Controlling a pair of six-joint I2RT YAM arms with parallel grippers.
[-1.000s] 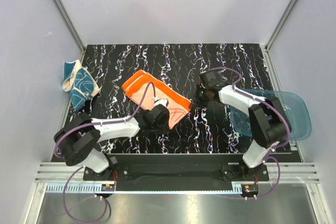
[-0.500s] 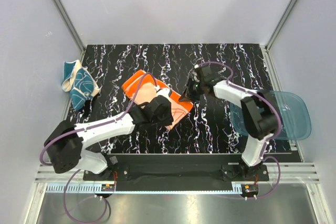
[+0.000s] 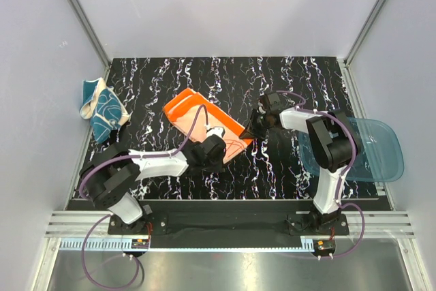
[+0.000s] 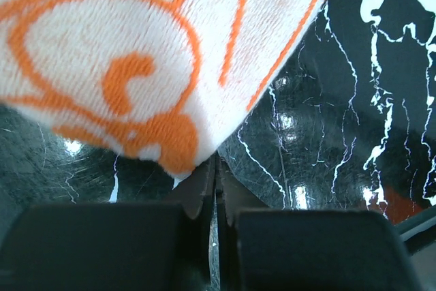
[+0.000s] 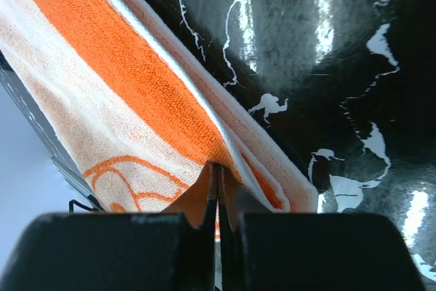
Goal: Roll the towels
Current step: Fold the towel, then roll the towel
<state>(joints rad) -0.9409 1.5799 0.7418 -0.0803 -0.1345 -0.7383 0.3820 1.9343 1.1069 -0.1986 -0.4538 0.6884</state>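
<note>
Two towels show from above: the orange towel point(image 3: 187, 110) mid-bench point(image 3: 286, 80), the teal towel point(image 3: 105, 110) at its left edge. Left wrist view: the left gripper point(image 4: 216, 168) is closed on the orange towel's corner. Right wrist view: the right gripper point(image 5: 216, 172) pinches its folded edge. Only these close views reveal how thin both grips are; I think uneven pulling could free one.

Orange towel point(image 3: 202, 119): folded flat, laid diagonally in the middle of the bench point(image 3: 293, 80), solid orange at the far-left end, peach with orange line pattern toward the near right. Teal towel point(image 3: 103, 111): crumpled at the left edge, white swirls, cream underside showing.
</note>
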